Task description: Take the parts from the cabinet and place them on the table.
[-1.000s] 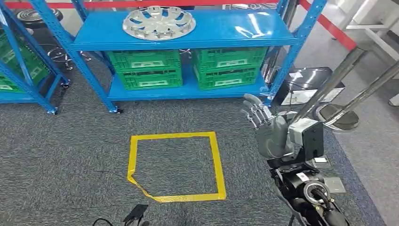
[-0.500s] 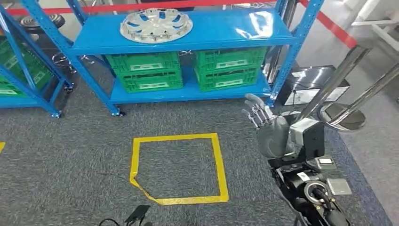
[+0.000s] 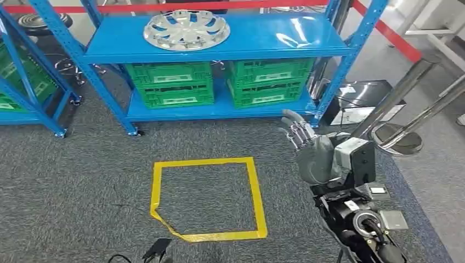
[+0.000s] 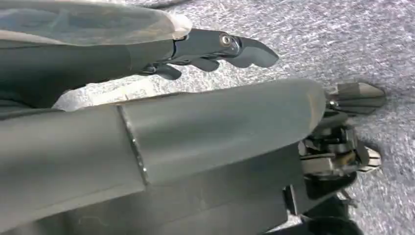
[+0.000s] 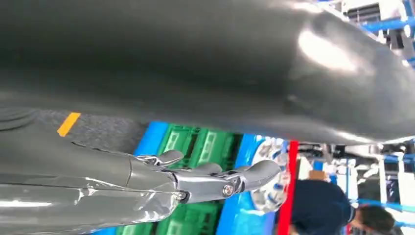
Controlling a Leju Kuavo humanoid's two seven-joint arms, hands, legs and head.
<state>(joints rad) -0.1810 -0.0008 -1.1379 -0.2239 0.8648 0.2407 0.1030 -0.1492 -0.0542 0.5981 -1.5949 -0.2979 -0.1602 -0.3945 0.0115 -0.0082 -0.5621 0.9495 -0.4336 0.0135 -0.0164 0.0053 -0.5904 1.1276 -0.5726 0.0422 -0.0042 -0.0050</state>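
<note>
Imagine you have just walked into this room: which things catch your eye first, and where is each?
The round silver hubcap lies on the top shelf of the bright blue metal rack, with green plastic crates stacked on the shelf beneath. On the grey carpet in front lies a square of yellow tape. To its right, the robot's grey right hand is raised, holding nothing.

Hubcap (image 3: 186, 29) on open shelf top (image 3: 263, 38); blue uprights (image 3: 351, 52) flank access.

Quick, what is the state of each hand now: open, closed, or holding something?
Left hand: cannot be told; nothing seen in it.
Right hand: open, fingers apart, holding nothing.
</note>
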